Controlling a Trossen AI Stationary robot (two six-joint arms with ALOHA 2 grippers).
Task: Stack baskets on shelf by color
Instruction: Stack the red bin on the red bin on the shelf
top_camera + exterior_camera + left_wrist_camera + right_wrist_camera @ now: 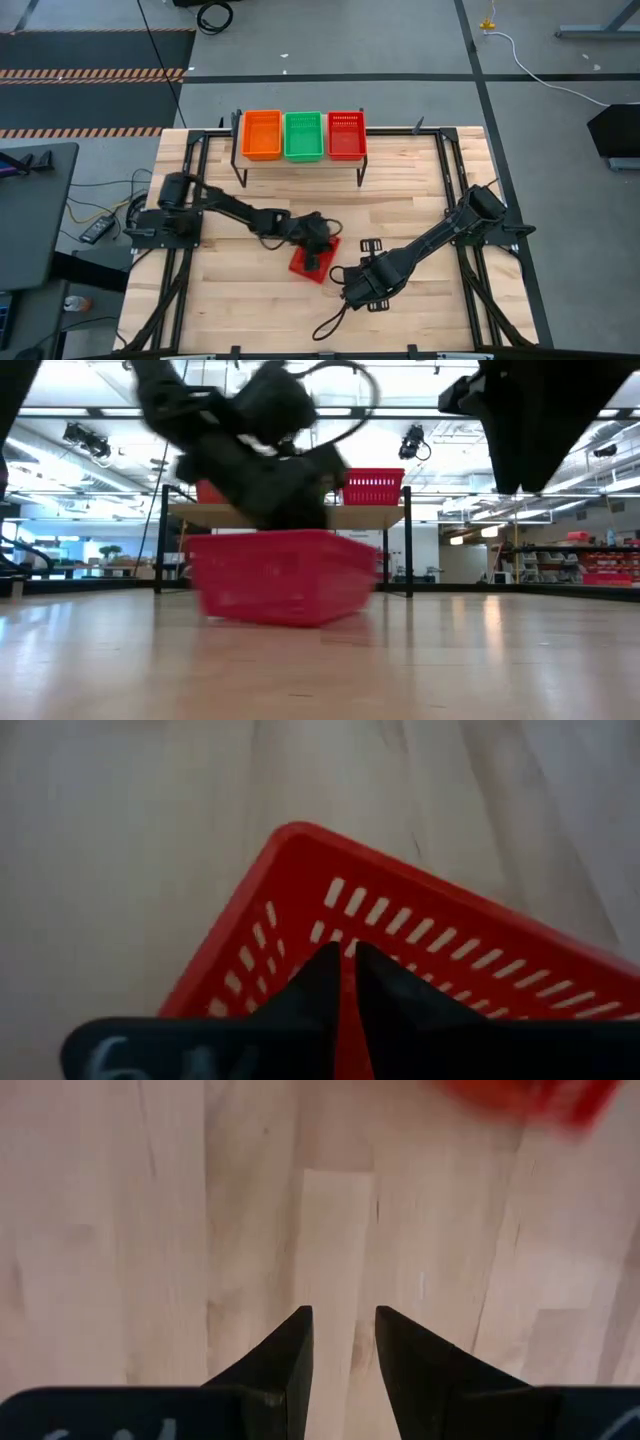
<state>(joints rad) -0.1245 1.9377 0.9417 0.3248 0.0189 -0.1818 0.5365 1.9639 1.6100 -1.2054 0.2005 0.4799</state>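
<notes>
Two arms: both reach over the wooden bench, the left from the bench's left edge, the right from its right edge.
Left pincer: down over a red basket near the middle of the bench, toward the front; in the left wrist view its two dark fingers stand almost together with one red wall of that basket clamped in the thin slit between them.
Held red basket: in the low view it sits tilted, one end higher than the other; whether its low end touches the bench I cannot tell.
Right pincer: near the front of the bench, just right of the held red basket and apart from it; the right wrist view shows its fingers parted by a moderate gap, nothing between them, only bare wood beneath.
Red blur: a piece of the red basket shows at the rim of the right wrist view.
Shelf: small light-wood top on black legs, at the bench's back edge, about midway along it.
Orange stack: at the shelf's left end.
Green stack: in the middle of the shelf, with a narrow gap to each neighbour.
Red stack: at the shelf's right end; how many baskets each stack holds I cannot tell.
</notes>
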